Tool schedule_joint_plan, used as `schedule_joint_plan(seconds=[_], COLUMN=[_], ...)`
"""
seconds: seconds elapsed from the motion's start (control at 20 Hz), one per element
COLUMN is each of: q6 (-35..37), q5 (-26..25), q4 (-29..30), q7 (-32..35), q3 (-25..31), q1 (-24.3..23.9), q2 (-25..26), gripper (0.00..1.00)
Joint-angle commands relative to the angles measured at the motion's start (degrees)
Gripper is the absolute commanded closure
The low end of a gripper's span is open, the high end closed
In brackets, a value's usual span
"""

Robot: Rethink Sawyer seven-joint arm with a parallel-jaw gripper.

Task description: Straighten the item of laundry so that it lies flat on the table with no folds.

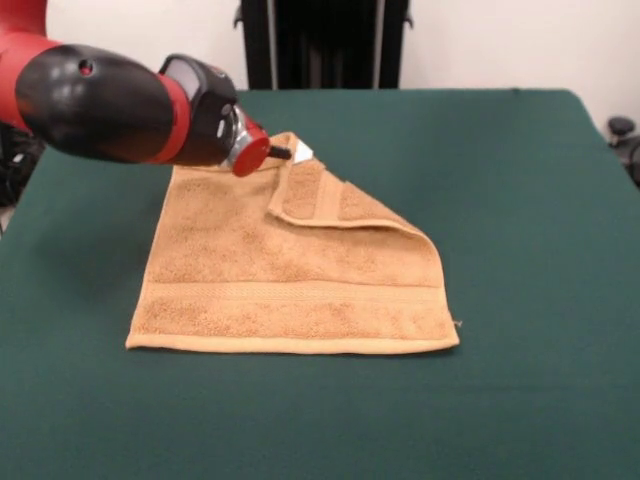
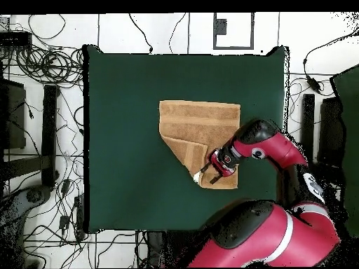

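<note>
Front view shows you the gripper [image 1: 285,153] at the towel [image 1: 290,285]'s folded-over far corner, whether gripped you cannot tell, the flap lying diagonally across the towel on the table [image 1: 520,200].

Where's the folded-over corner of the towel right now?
In the front view, the tan-orange terry towel's folded-over corner lies on its far right part, beside the red and black arm's claw, on the dark green table.
</note>
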Motion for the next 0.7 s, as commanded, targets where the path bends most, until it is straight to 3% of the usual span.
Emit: schedule_joint_plan(seconds=[0.05,0.3,0.45,0.55,0.7], q6=[0.9,-2.7,-11.9,-21.6,-30.8], q5=[-1.1,-0.3,0.4,-3.7,-10.1], q4=[-0.6,1.7,3.2,1.5,-1.1], q7=[-4.7,-3.6,2.4,9.6,22.1], q3=[7.9,7.7,5.7,0.8,-9.2], q1=[1.2,1.5,4.5,9.7,18.9], q2=[2.7,1.0,-1.3,-3.1,-4.6], gripper=[0.0,0.0,0.0,0.0,0.0])
